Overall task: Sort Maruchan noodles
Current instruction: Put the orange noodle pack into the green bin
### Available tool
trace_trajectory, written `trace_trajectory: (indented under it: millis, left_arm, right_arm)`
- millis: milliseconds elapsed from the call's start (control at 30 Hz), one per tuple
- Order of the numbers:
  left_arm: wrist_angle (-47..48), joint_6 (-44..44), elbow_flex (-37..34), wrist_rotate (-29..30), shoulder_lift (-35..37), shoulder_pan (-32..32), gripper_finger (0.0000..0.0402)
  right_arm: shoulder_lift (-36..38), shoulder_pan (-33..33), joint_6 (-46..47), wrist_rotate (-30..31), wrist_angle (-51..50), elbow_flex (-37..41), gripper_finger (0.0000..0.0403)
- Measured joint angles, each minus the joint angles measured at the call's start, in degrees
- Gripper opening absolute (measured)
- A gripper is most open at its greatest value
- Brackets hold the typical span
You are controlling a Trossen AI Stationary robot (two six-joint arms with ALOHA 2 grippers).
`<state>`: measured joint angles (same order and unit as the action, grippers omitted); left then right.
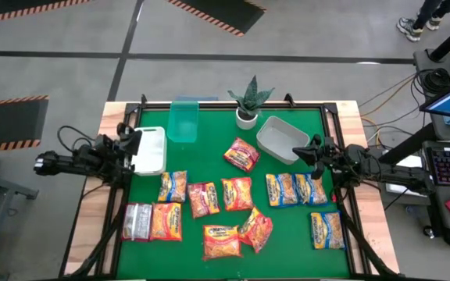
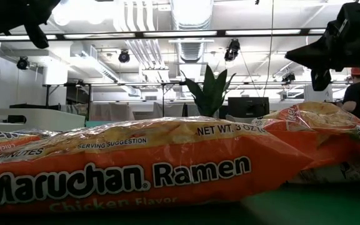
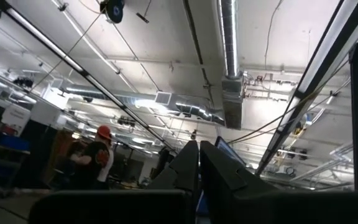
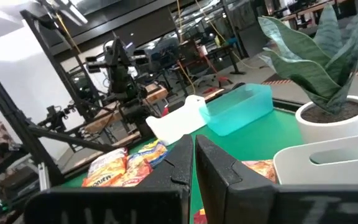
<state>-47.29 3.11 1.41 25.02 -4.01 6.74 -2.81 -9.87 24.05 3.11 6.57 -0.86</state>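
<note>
Several Maruchan packets lie flat on the green mat: a red one (image 1: 241, 154), yellow-and-blue ones (image 1: 173, 186) (image 1: 282, 189) (image 1: 327, 229), orange ones (image 1: 237, 193) (image 1: 221, 242) and a silvery one (image 1: 137, 221). In the low view an orange packet (image 2: 136, 169) fills the foreground. My left gripper (image 1: 135, 144) (image 3: 198, 163) hovers shut beside the white bin (image 1: 149, 151), tipped up toward the ceiling. My right gripper (image 1: 313, 149) (image 4: 193, 155) hovers shut by the grey bin (image 1: 281, 139), above the mat.
A clear teal bin (image 1: 183, 121) and a potted plant (image 1: 248, 105) stand along the far edge of the mat, between the white and grey bins. The plant (image 4: 328, 62) is close ahead of my right gripper. A person in an orange cap (image 3: 98, 155) stands in the room beyond the table.
</note>
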Motion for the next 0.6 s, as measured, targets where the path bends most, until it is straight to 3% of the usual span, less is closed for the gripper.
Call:
trace_trajectory:
  millis: [333,600]
  left_arm:
    - [-1.0,7.9,0.0,0.0,0.0,0.0,0.0]
    - [-1.0,4.2,0.0,-0.6,-0.4,0.0,0.0]
  right_arm:
    - [-3.1,0.0,-0.2,4.4,12.7,0.0,0.0009]
    - [-11.2,0.0,0.7,6.0,21.2,0.0,0.0009]
